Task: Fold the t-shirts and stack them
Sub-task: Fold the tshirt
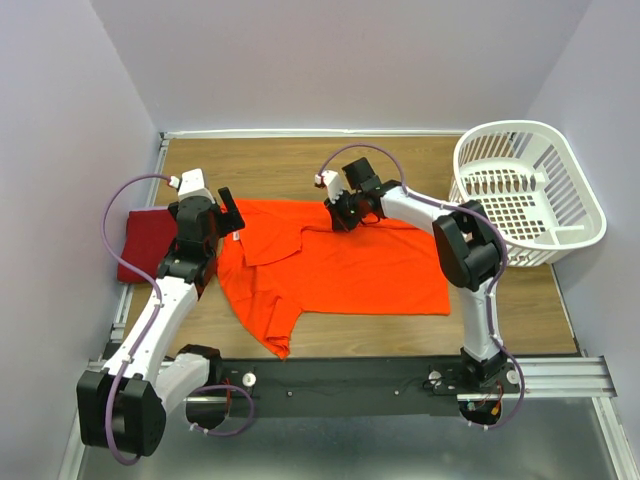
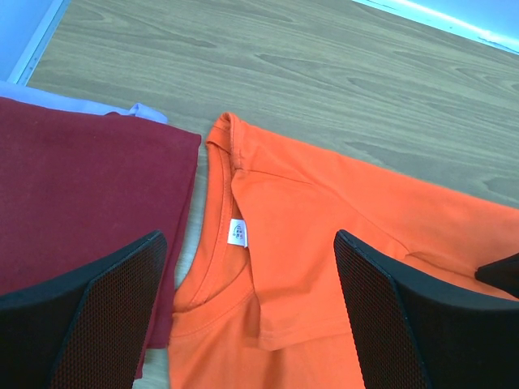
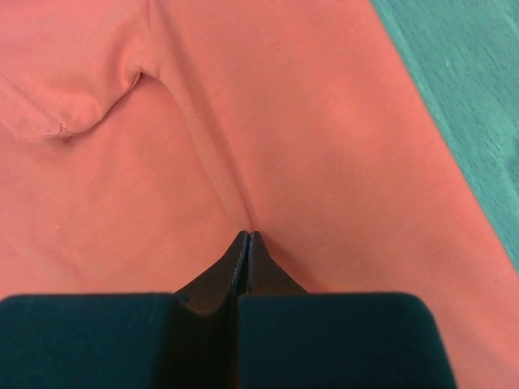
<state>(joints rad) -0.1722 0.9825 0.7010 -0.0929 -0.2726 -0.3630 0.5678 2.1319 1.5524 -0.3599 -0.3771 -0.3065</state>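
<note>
The orange-red t-shirt (image 1: 350,265) lies spread on the wooden table (image 1: 280,165), its left sleeve folded in over the chest. Its collar and white neck label (image 2: 238,232) show in the left wrist view. The dark crimson t-shirt (image 1: 145,240) lies folded at the left, next to the orange one (image 2: 324,243); it also shows in the left wrist view (image 2: 81,194). My left gripper (image 1: 232,215) is open and empty above the collar (image 2: 249,240). My right gripper (image 1: 343,217) is shut at the shirt's far edge, its tips (image 3: 249,235) at a crease of orange cloth (image 3: 284,121).
A white plastic lattice laundry basket (image 1: 525,190) stands at the back right corner. Purple walls enclose the table on three sides. Bare wood shows behind the shirts and at the near right.
</note>
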